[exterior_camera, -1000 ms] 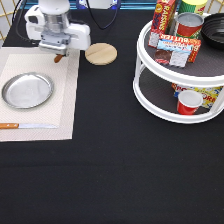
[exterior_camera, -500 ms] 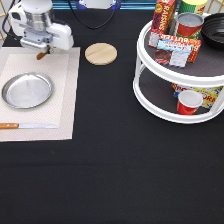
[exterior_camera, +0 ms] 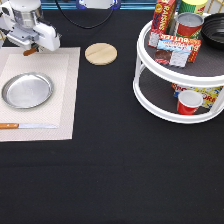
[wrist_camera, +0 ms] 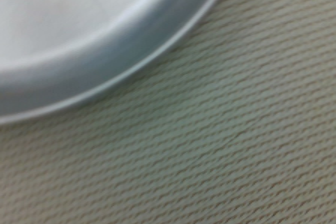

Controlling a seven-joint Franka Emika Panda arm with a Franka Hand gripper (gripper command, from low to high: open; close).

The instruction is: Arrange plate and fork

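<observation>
The plate (exterior_camera: 27,90) is a round shiny silver dish lying on the beige placemat (exterior_camera: 60,75) at the exterior view's left. Its rim also shows in the wrist view (wrist_camera: 82,55), over the mat's weave. My gripper (exterior_camera: 31,48) hangs over the middle of the mat's top edge, above the plate in the exterior view. It is shut on the fork (exterior_camera: 31,51); only a short orange-brown piece of the handle pokes out below the hand, and the tines are hidden.
A wooden-handled knife (exterior_camera: 27,126) lies on the mat below the plate. A round tan wooden coaster (exterior_camera: 101,53) sits right of the mat. A white two-tier turntable (exterior_camera: 150,102) with cans, boxes and a red cup stands at the right.
My gripper has moved to the exterior view's left along the mat's top edge, carrying the fork with it. Plate, knife and coaster have not moved.
</observation>
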